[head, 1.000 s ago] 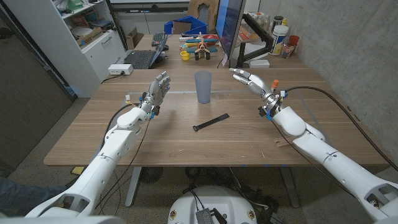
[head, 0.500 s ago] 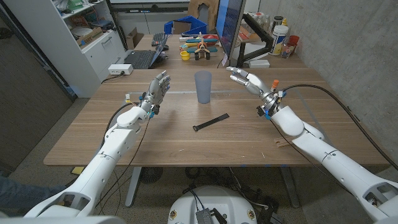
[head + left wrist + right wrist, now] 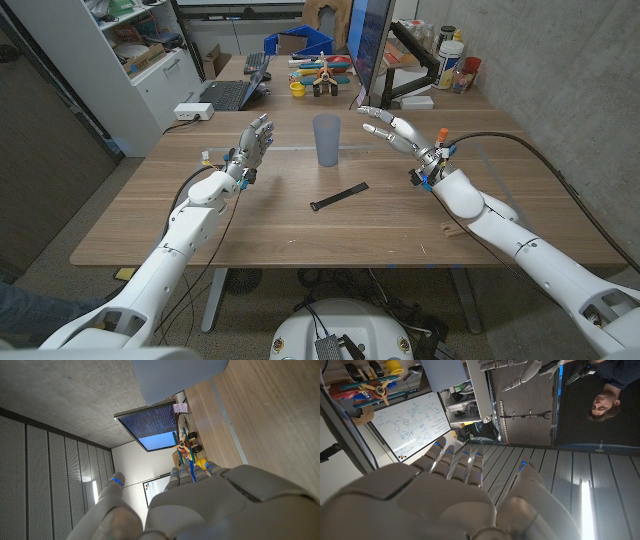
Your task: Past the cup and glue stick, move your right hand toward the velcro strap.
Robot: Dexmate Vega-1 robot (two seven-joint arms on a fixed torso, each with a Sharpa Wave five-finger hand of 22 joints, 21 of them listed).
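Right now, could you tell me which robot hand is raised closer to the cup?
The right robot hand: its open fingers reach toward the cup, while the left robot hand stands farther off on the other side.

Nothing I can read anywhere. The whiteboard (image 3: 412,420) beyond my right hand (image 3: 445,495) carries handwriting and diagrams too small to make out, and the monitor (image 3: 150,425) shows lines of text too fine to read.

Head camera above table (image 3: 200,220) — wrist cameras close, inverted.
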